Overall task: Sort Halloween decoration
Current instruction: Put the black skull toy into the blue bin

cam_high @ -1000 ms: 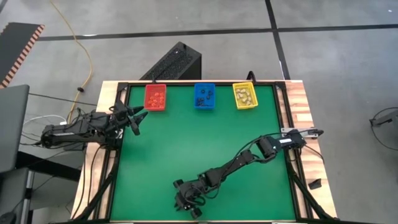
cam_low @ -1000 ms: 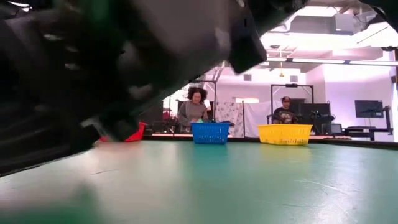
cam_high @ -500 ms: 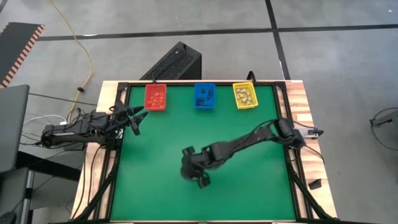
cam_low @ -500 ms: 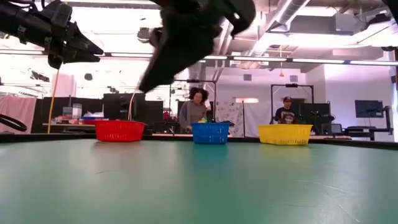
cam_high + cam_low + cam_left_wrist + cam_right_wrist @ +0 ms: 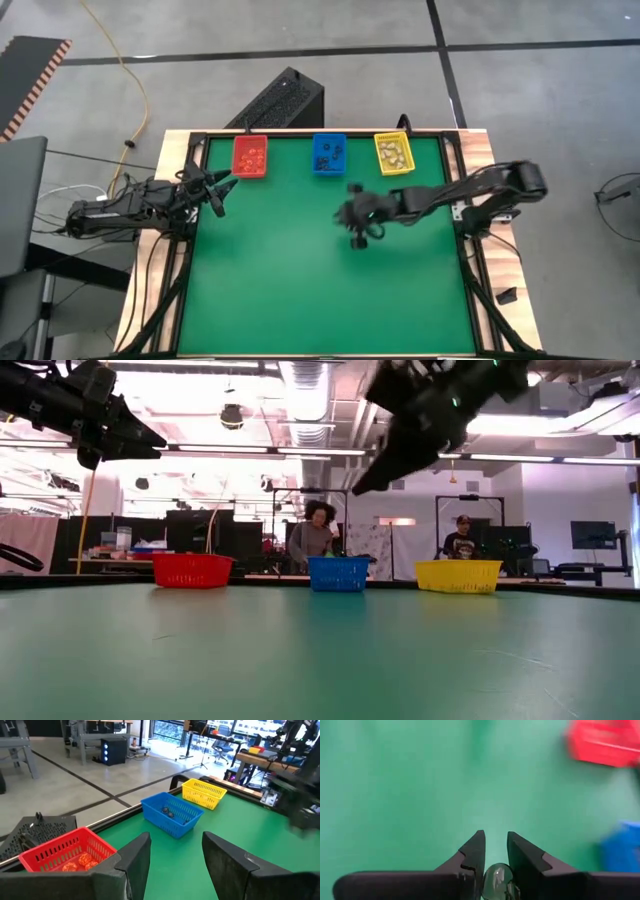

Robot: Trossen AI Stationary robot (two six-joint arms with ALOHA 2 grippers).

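- Right pincer (image 5: 352, 214): I have it up off the green surface (image 5: 260, 280), mid-surface and a little toward the far edge, its fingers (image 5: 476, 851) pinched on a small glossy, rounded trinket (image 5: 496, 876); colour reads dark greenish, though that is my judgement.
- Key relation: the three bins sit along the far edge. The blue bin (image 5: 328, 154) lies just beyond and slightly left of this pincer; the yellow bin (image 5: 393, 153) beyond and to the right; the red bin (image 5: 250, 156) farthest left.
- Bin contents: orange pieces in red, dark pieces in blue, pale pieces in yellow. I judge yellow the target, so the carry should go toward the far edge and a little right.
- Right arm pose: stretched low from the right edge, reaching leftward.
- Left pincer (image 5: 220, 187): parked at the left edge near the red bin, fingers (image 5: 135, 857) apart, holding nothing.
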